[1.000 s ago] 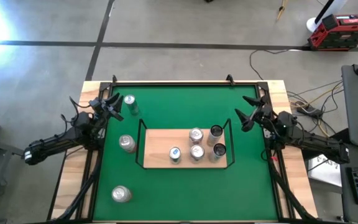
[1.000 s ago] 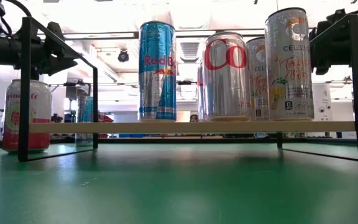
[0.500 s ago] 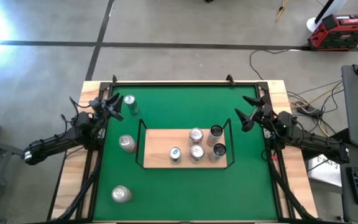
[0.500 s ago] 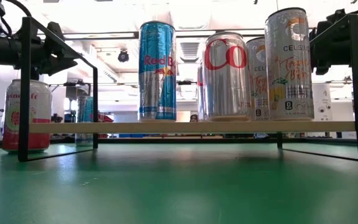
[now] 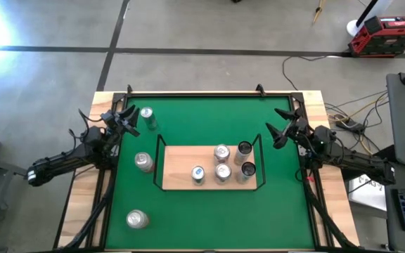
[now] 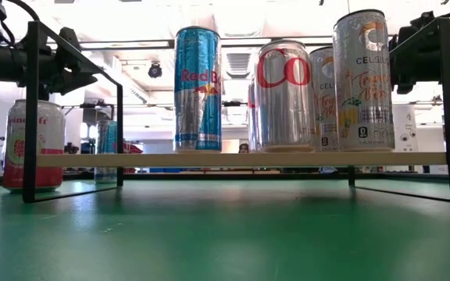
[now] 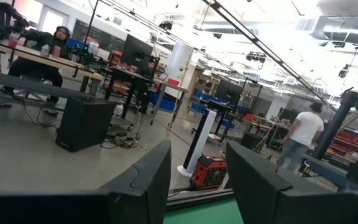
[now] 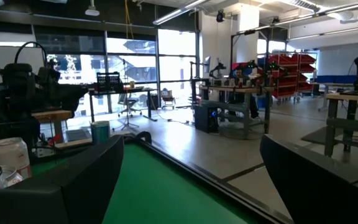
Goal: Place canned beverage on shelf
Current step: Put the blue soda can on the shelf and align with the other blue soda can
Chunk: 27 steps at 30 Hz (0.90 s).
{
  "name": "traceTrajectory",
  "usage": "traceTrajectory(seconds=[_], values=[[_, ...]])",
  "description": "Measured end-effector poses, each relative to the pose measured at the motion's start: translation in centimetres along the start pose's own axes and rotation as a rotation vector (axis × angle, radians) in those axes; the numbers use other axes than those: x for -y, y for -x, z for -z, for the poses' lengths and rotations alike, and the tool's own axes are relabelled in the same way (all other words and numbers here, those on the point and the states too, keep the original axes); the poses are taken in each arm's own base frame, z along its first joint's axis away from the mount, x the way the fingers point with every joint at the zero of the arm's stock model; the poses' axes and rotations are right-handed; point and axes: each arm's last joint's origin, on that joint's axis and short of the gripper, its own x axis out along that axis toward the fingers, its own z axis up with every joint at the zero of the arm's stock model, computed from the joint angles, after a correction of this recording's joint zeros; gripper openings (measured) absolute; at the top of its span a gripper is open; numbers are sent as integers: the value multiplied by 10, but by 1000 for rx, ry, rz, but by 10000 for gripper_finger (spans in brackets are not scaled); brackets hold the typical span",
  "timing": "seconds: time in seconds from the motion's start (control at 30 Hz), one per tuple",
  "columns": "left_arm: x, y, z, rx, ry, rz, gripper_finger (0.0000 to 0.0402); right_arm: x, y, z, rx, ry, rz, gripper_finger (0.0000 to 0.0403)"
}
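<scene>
The shelf (image 5: 180, 176), a light-wood board with a black wire rail, stands mid-table on the green felt. Several cans stand upright on it, among them a blue one (image 6: 198, 90) and a tall white one (image 6: 362, 82). Three loose cans stand on the felt to the shelf's left: one at the far left (image 5: 147, 117), one beside the shelf (image 5: 143, 161), one near the front (image 5: 137, 219). My left gripper (image 5: 131, 117) hovers at the table's left edge, its fingers (image 7: 145, 180) a narrow gap apart with nothing between. My right gripper (image 5: 278, 131) hovers at the right edge, wide open and empty.
Black frame posts and cables run along both side edges of the table (image 5: 188, 105). Bare felt lies in front of and behind the shelf. Beyond the table is a workshop with desks, a seated person (image 7: 48, 50) and a standing person (image 7: 300, 137).
</scene>
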Motion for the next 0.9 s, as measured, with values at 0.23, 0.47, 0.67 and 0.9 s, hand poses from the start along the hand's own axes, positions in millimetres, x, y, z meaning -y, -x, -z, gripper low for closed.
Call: traceTrajectory(seconds=[0.23,0.47,0.67,0.9], values=[[0,0,0,0,0,-1,137,0,0,0,-1,-1,0,368],[-3,0,-2,35,26,-95,137,0,0,0,-1,1,0,368],[1,0,-1,9,30,24,137,0,0,0,-2,1,0,368],[9,-7,-9,-78,13,61,137,0,0,1,-4,0,0,368]])
